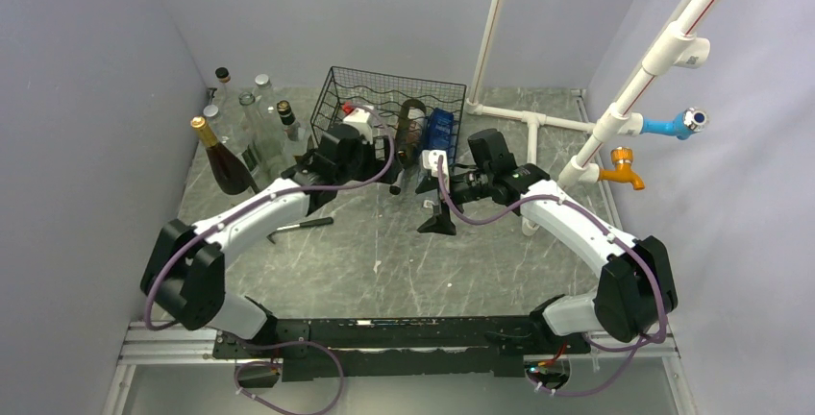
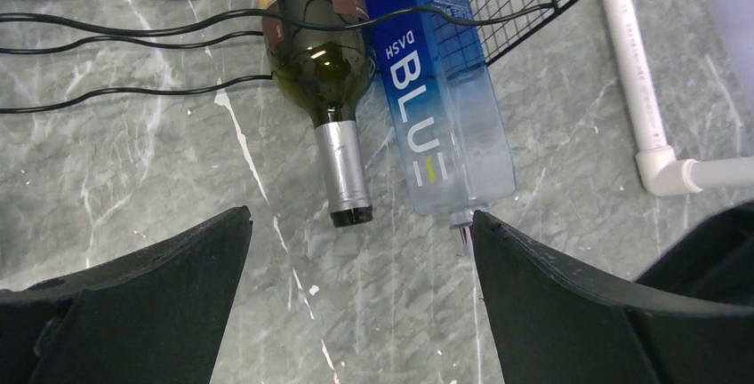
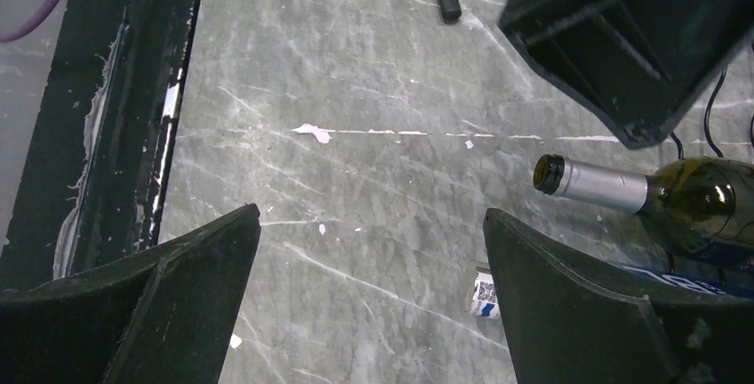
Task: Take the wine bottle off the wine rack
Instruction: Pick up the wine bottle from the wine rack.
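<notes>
Marbled table (image 2: 133, 180) — wine bottle (image 2: 322, 68) lies flat, neck toward near edge.

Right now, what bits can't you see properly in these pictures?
- Wine bottle: in the left wrist view, the top edge cuts off its body.
- Wine rack: in the top view, the left arm covers its front left corner.
- Dark tool: in the top view, it is too small to tell what it is.
- Corner bottles: in the top view, the labels are too small to read.
</notes>
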